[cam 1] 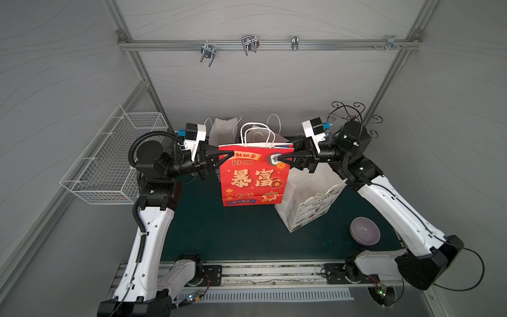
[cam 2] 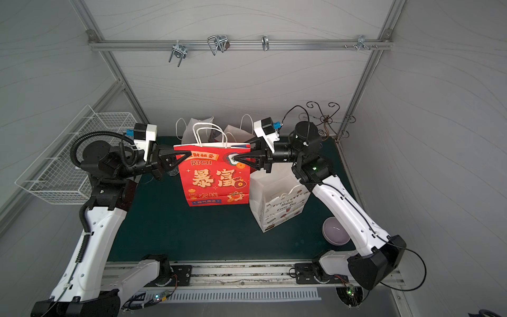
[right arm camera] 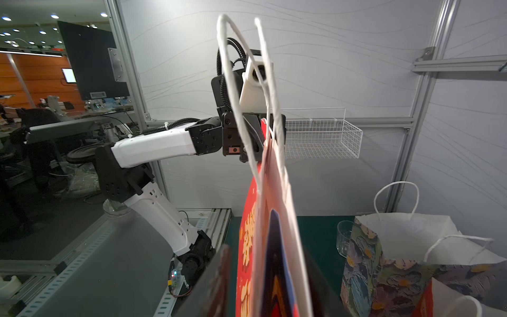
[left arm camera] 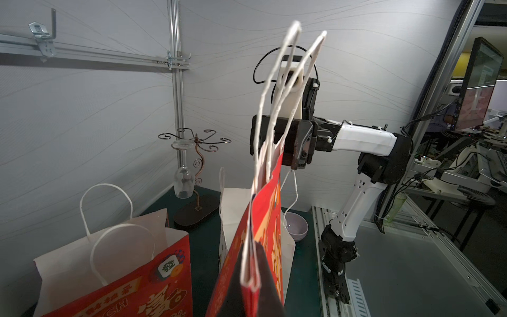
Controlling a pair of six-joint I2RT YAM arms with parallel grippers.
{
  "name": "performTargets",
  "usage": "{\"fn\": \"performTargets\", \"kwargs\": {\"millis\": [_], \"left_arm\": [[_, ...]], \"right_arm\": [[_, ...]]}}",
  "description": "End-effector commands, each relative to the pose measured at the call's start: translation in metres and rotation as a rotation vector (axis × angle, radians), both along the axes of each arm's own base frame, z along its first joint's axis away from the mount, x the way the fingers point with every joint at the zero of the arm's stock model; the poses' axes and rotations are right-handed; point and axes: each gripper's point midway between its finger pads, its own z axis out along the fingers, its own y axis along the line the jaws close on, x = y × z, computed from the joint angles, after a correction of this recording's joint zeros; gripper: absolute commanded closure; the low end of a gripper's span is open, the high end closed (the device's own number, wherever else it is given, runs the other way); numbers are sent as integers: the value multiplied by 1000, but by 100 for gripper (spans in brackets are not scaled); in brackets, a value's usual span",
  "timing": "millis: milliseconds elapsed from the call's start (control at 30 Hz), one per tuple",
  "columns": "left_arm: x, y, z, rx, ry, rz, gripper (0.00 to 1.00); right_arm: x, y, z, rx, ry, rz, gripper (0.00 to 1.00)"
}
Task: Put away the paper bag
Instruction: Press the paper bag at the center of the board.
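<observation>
Top views: 2 grippers are meeting at the red paper bag.
The bag is standing upright over the middle of the green table, its white handles pointing up. The left gripper is pinching 1 top corner, jaws pressed together on the paper. The right gripper is sitting at the other top corner, jaws parted around the edge in the right wrist view. A white printed bag is standing just beside it.
</observation>
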Motion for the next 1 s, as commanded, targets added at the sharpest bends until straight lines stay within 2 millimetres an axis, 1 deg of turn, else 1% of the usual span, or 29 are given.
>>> {"fn": "performTargets", "kwargs": {"millis": [0,100,133,300,333,400,433,500,567,600,700,767,867,900,967], "left_arm": [[-9,0,14,20,-81,15,100],[-9,1,13,17,-78,25,100],[-10,1,14,16,-77,26,100],[-16,1,22,7,-84,32,100],[-18,1,24,6,-86,32,100],[-21,1,25,5,-90,31,100],[-22,1,25,5,-92,30,100],[-25,1,26,5,-97,29,100],[-26,1,29,3,-103,29,100],[-26,1,30,1,-103,29,100],[-24,1,31,-4,-102,30,100],[-22,1,33,-12,-99,31,100],[-20,1,32,-16,-91,36,100],[-20,2,31,-15,-90,40,100],[-18,3,27,-10,-76,61,100]], "right_arm": [[-9,3,1,-38,-5,14,61],[-11,4,1,-31,-2,27,95],[-10,4,1,-29,-4,26,100],[-9,3,4,-24,-16,9,100],[-9,2,4,-24,-14,4,98],[-5,3,3,-28,-9,-19,43],[-3,3,1,-35,-4,-30,32],[0,4,-5,-55,3,-46,25],[0,4,-11,-75,8,-41,24],[-1,5,-12,-81,10,-32,25],[-8,7,-9,-78,11,21,36],[-11,10,-8,-73,11,42,49],[-11,11,-2,-49,4,57,85],[-11,10,0,-39,1,54,100],[-8,7,7,-17,2,41,100]]}}
